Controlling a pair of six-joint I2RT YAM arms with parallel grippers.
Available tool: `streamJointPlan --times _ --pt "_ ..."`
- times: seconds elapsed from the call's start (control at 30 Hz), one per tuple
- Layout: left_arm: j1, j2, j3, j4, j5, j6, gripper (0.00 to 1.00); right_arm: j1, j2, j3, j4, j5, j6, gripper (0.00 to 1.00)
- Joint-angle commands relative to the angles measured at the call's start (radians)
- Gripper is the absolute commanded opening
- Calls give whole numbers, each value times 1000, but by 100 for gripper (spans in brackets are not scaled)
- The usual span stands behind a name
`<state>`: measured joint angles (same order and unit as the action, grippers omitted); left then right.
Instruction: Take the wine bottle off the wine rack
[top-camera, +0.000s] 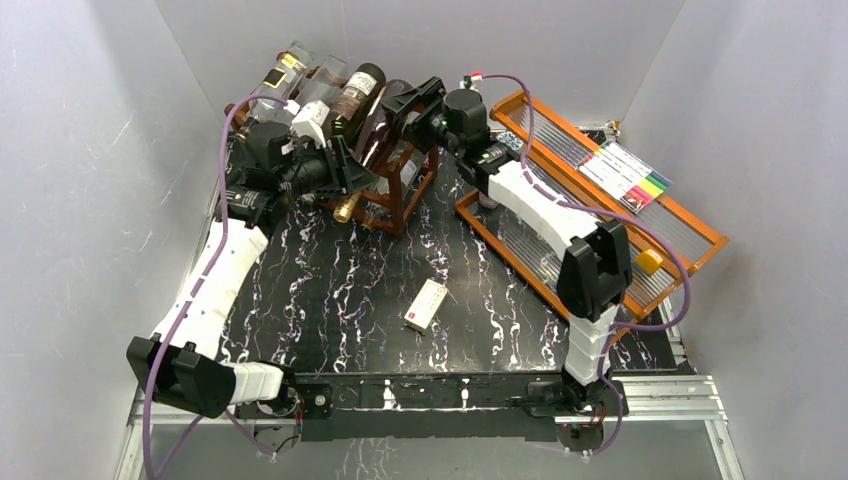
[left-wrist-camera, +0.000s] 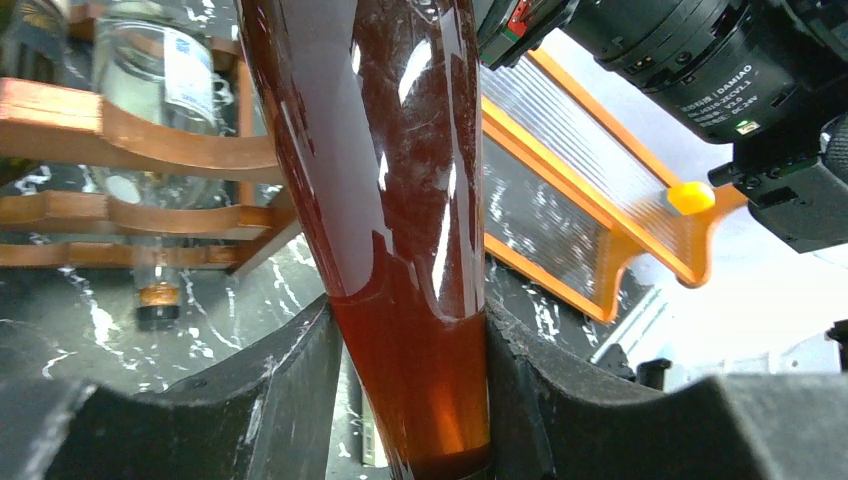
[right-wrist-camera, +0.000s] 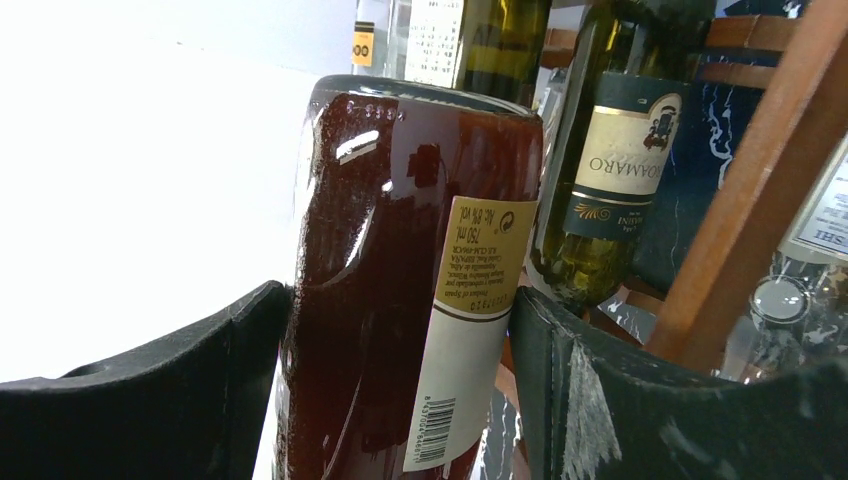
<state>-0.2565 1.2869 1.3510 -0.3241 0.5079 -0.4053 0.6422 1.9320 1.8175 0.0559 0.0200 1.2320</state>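
A dark reddish-brown wine bottle (top-camera: 383, 128) lies slanted over the top of the wine rack (top-camera: 412, 192), a dark reddish-brown wooden frame at the back of the table. My left gripper (top-camera: 350, 170) is shut on the bottle's narrow neck end (left-wrist-camera: 405, 250), with both fingers pressed against the glass. My right gripper (top-camera: 415, 105) is shut on the bottle's wide body (right-wrist-camera: 380, 260), near its cream label. The rack's wavy rails (left-wrist-camera: 150, 130) show in the left wrist view. One of its posts (right-wrist-camera: 760, 190) shows in the right wrist view.
Other bottles lie on the rack: a clear one (top-camera: 292, 62), a dark one (top-camera: 357, 88), a green one (right-wrist-camera: 610, 170). An orange-brown stepped shelf (top-camera: 690, 225) with ribbed panels stands to the right, holding a marker pack (top-camera: 625, 172) and a yellow piece (top-camera: 649, 261). A small white box (top-camera: 427, 305) lies mid-table.
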Motion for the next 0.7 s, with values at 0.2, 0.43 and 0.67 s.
streamJointPlan --times 0.2,0.43,0.67 --pt "-110 -94 102 225 188 -130 0 46 -329 -229 226 -88 -57 58" --pt "-163 -157 29 223 183 -190 0 64 -485 -415 175 -42 -50 59" --pt "-235 -180 -47 199 178 -208 0 92 -612 -582 157 22 -27 59"
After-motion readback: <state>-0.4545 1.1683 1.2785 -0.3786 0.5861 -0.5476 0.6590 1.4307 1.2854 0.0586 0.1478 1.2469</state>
